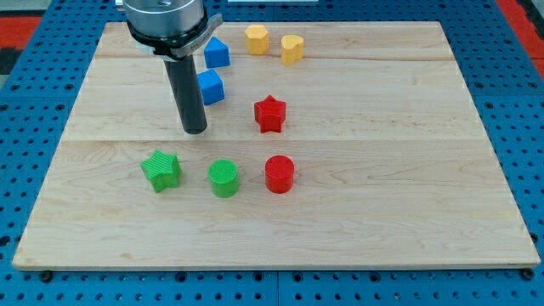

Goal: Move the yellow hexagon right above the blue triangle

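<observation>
The yellow hexagon (256, 39) sits near the view's top, just right of the blue triangle (217, 53). A second blue block (210, 87), cube-like, lies below the triangle. My tip (195, 132) rests on the board below and slightly left of the blue cube, touching no block. The rod partly hides the cube's left edge. The hexagon is well above and to the right of my tip.
A yellow heart-like block (291, 48) sits right of the hexagon. A red star (269, 114) lies right of my tip. A green star (161, 169), a green cylinder (223, 178) and a red cylinder (279, 174) form a row below. The wooden board (408, 212) lies on a blue pegboard.
</observation>
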Motion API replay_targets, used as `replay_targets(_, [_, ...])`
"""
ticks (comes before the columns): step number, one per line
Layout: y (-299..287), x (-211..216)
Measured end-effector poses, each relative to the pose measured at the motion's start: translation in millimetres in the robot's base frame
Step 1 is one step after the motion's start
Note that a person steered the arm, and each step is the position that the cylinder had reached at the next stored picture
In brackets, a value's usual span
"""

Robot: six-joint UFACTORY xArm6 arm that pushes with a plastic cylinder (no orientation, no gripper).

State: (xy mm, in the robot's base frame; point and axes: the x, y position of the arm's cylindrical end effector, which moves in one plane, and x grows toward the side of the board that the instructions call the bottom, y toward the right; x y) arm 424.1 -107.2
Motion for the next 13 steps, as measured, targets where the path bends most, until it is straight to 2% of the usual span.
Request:
replay_targets(3, [6.1, 3.4])
replay_targets(5, [67.0, 32.8])
replay_targets(6, [103.6, 32.8])
replay_targets(9, [140.2, 23.2])
replay_targets(11, [156.9, -55.6])
replay_targets(12, [177.0, -104.4])
replay_targets(13, [172.9, -157.1])
